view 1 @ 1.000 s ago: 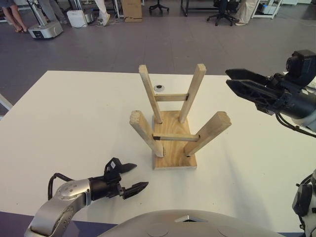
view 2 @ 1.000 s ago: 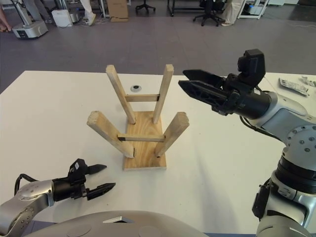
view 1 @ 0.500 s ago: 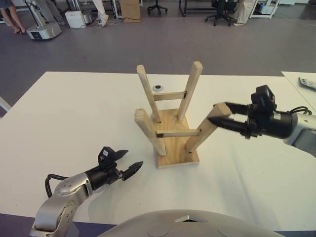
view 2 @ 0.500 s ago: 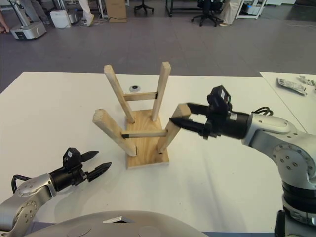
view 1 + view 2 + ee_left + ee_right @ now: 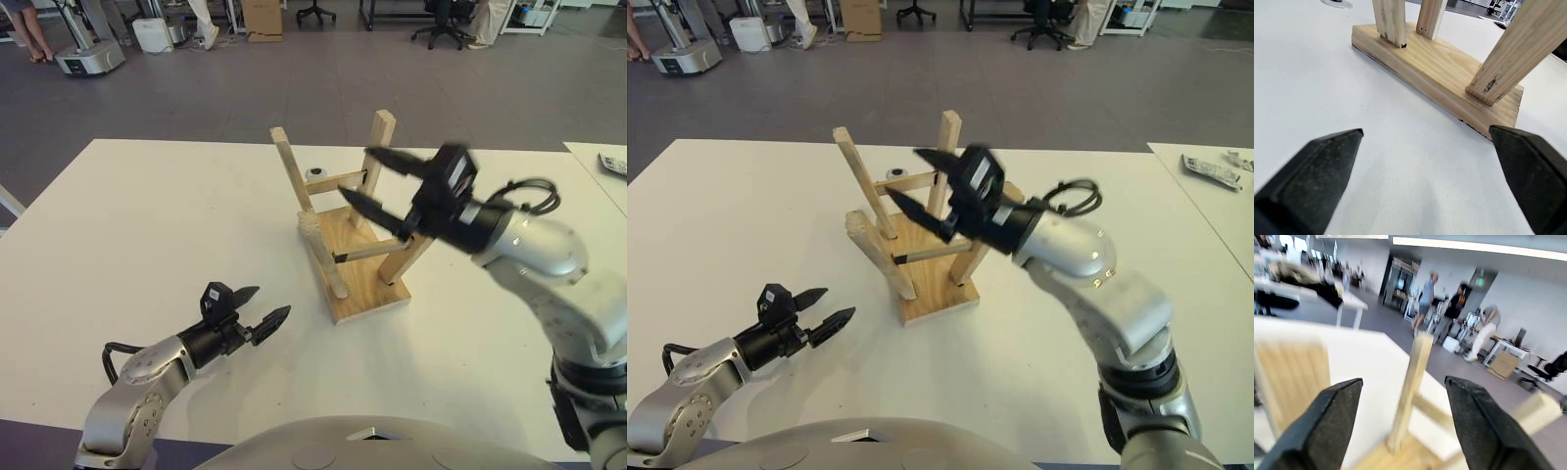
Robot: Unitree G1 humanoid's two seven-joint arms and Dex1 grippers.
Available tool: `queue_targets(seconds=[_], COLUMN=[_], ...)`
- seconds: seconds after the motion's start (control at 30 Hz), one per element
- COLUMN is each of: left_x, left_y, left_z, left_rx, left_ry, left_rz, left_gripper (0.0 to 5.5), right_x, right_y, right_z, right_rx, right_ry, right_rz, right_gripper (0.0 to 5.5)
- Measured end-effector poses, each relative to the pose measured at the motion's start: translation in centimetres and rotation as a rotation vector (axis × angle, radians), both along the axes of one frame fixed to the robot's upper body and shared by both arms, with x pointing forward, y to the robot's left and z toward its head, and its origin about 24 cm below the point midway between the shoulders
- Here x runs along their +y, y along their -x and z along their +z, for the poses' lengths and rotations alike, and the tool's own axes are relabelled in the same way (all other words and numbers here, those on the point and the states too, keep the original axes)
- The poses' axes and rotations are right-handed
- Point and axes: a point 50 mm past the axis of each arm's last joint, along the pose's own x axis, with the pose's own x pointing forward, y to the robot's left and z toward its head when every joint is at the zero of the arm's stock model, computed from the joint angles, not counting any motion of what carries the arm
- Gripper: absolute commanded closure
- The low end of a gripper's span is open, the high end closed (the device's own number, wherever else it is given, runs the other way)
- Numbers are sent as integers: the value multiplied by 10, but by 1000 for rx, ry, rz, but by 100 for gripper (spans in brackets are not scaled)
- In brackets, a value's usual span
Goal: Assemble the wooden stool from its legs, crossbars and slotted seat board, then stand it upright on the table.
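Pale wooden stool (image 5: 364, 282) sits upside down on the white tabletop (image 5: 147, 225), roughly mid-table, slotted seat board (image 5: 1449, 68) flat on the surface, four square legs (image 5: 294, 174) pointing up and splayed outward. Two thin crossbars (image 5: 368, 253) are in place, one between the near pair of legs, one between the far pair. Right tool (image 5: 358, 172) is up among the leg tops, coming in from the stool's right side, fingers part open and holding nothing; one black finger (image 5: 392, 159) is up by the far right leg, the other lower, over the seat board. Can't tell if either finger touches wood. From the right wrist camera one leg stands in the gap between the two fingers, farther off. Left tool (image 5: 272, 300) is low over the tabletop, near the front edge, left of the stool and apart from it, fingers spread, holding nothing, tips aimed at the seat board's near edge. Small round metal fitting (image 5: 315, 173) sits in the tabletop just behind the far left leg
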Motion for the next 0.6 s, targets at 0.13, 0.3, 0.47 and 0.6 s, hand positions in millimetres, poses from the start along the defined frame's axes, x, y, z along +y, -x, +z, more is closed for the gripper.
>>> queue_targets(seconds=[0.13, 0.3, 0.47, 0.6], left_x=[-1, -2, 10, 11], left_y=[-4, -10, -39, -65], left_z=[2, 4, 42, 138], left_rx=[-14, -30, -246, -653], left_ry=[5, 7, 52, 279], left_rz=[-4, -6, 155, 326], left_gripper=[75, 75, 75, 75], right_x=[3, 10, 6, -21], right_y=[5, -1, -27, -41], right_z=[-37, -37, 33, 90], right_rx=[-186, -240, -192, -226], right_ry=[324, 318, -116, -410], right_rz=[28, 12, -52, -117], right_gripper=[239, 239, 239, 239])
